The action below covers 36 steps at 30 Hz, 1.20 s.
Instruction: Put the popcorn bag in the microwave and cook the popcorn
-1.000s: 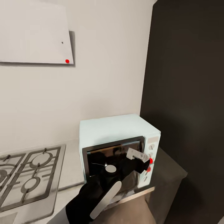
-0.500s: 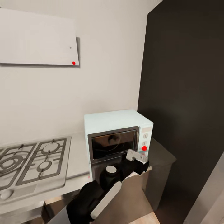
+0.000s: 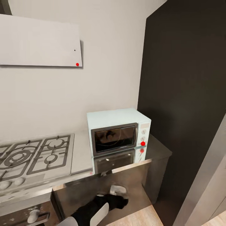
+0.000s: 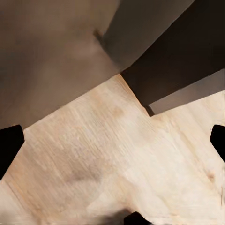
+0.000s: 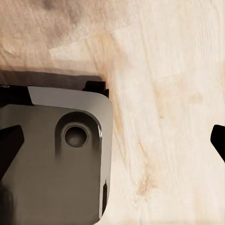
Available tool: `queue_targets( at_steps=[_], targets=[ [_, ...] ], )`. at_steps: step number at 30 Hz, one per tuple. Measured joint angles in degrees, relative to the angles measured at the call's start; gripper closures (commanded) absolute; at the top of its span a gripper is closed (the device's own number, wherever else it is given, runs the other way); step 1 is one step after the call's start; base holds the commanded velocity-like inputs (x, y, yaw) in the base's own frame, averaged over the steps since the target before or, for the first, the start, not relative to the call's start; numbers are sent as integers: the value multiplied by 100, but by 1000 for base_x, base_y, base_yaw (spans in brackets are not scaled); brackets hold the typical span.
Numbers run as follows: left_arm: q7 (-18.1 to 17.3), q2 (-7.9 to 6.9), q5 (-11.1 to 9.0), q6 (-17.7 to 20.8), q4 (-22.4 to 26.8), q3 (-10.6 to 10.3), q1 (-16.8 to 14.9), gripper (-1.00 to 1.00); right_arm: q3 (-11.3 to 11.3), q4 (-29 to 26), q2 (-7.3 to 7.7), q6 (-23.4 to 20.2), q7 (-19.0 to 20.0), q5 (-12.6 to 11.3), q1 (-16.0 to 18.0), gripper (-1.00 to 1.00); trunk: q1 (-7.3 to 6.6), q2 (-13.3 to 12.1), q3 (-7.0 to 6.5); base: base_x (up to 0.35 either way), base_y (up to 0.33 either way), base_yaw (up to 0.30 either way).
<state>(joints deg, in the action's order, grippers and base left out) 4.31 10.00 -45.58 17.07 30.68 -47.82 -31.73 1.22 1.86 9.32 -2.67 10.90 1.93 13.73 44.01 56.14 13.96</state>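
Nearest, low before the dark cabinet fronts (image 3: 125,179): left gripper (image 3: 118,190), spread wide, nothing between its fingers. Right gripper (image 5: 112,136) spread wide, grasping nothing, above pale wood floor (image 5: 168,93) beside a grey robot base (image 5: 56,159). Farther back, on the countertop (image 3: 157,150) near its right end: the microwave (image 3: 118,131), door closed. To its left, steel gas hob (image 3: 34,155). Above on the wall, white hood (image 3: 39,42). Rightward, tall dark cabinet (image 3: 185,94).
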Motion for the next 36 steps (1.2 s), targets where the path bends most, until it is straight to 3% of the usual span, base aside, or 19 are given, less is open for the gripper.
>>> queue_targets(
  at_steps=[2,7,12,20,22,23,25,27,31,32,34,36],
  targets=[
    [-187,0,-116,-182,-497,-7,10,-100,0,0,-1,1,0,-1,0,-100,0,0,0,-1,0,0],
    [-276,0,-225,-446,-986,-6,53,-100,0,0,-5,-6,0,-1,0,-100,0,0,0,0,0,0],
    [-238,0,-725,-417,-1502,18,58,-100,0,0,-7,0,0,-1,0,-100,0,0,-1,0,0,0],
    [-140,0,-823,-471,-2104,124,57,-100,0,0,-14,1,0,2,-17,-100,0,0,-1,0,0,0],
    [-138,-9,-825,-723,-2120,226,55,-100,0,0,-14,1,0,5,-17,-100,0,1,-1,0,0,0],
    [-135,-55,-831,-1141,-2112,345,50,-100,0,0,-12,1,0,5,-17,-100,0,1,-1,0,0,0],
    [-125,-164,-830,-1570,-2032,454,49,-100,0,-1,-11,1,0,6,-18,-100,0,1,-1,0,0,0],
    [-120,-500,-836,-1795,-1869,525,48,-100,0,0,-4,7,0,7,-17,-100,0,1,-1,0,0,0],
    [-135,-1229,-867,-1817,-2064,570,46,-100,0,-4,-8,2,1,9,-18,-100,0,1,-1,0,0,0],
    [-153,-1340,-868,-1781,-2234,567,46,-100,0,-6,-12,2,1,11,-18,-100,0,1,0,0,0,0],
    [-196,-1428,-866,-1684,-2695,561,49,-100,4,-9,-20,-4,1,16,-17,-100,0,1,0,0,0,0],
    [-385,-1460,-851,-1389,-3005,555,375,-100,24,-18,-31,-16,-111,41,-18,-100,0,1,1,0,0,0]
  ],
)
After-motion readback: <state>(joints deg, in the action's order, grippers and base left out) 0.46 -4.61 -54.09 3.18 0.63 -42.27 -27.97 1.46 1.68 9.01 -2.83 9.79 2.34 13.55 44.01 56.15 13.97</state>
